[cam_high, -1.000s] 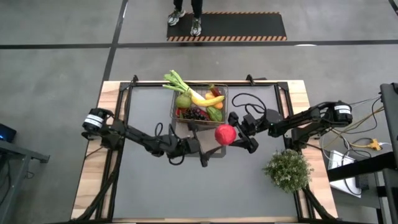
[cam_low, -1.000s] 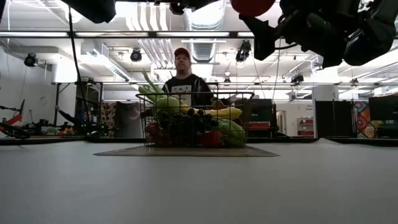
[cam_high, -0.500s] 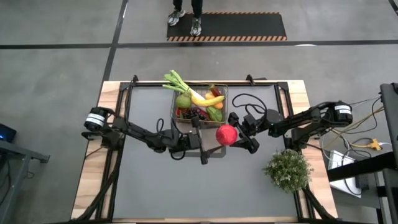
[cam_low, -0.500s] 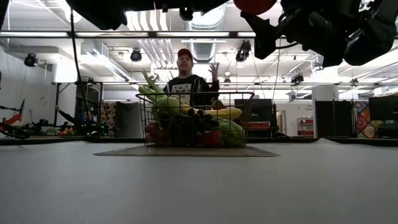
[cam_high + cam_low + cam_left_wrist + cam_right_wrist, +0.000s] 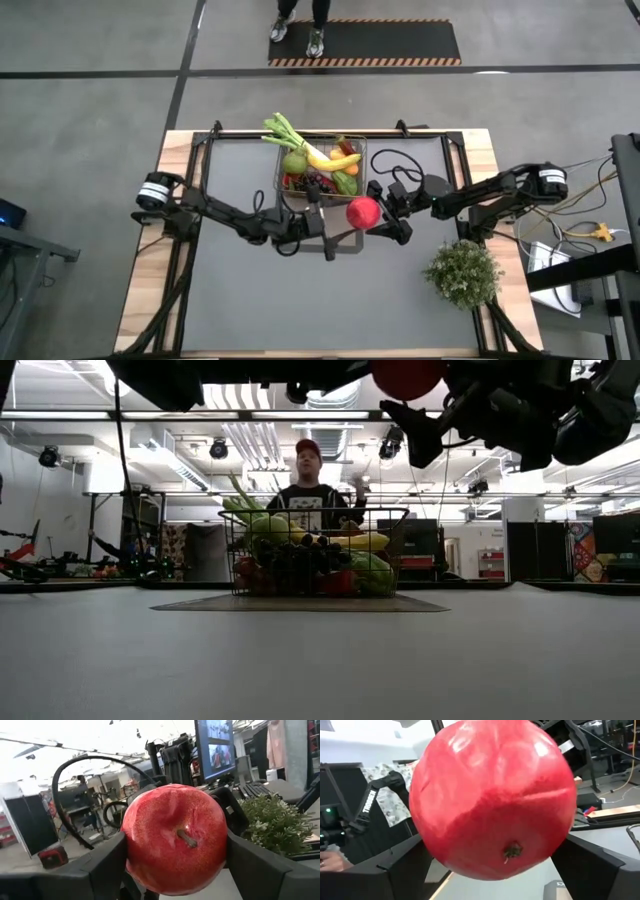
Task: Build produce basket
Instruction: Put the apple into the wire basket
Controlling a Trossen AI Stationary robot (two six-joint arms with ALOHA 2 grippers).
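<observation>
The red apple (image 5: 363, 212) hung above the worktop (image 5: 400, 300), just off the near right corner of the wire basket (image 5: 321, 169). The left gripper was clamped on it, a finger at either side. The right gripper was opening to let go of the apple, fingers still at either side of it. Leek (image 5: 281, 129), banana (image 5: 336, 161), pear (image 5: 294, 162) and grapes (image 5: 316, 182) lay in the basket. A person (image 5: 309, 495) stood behind the worktop.

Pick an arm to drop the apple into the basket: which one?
Left. The left gripper holds the red apple, raised just beside the basket of produce. The right gripper is close by too, but is letting go of it.
</observation>
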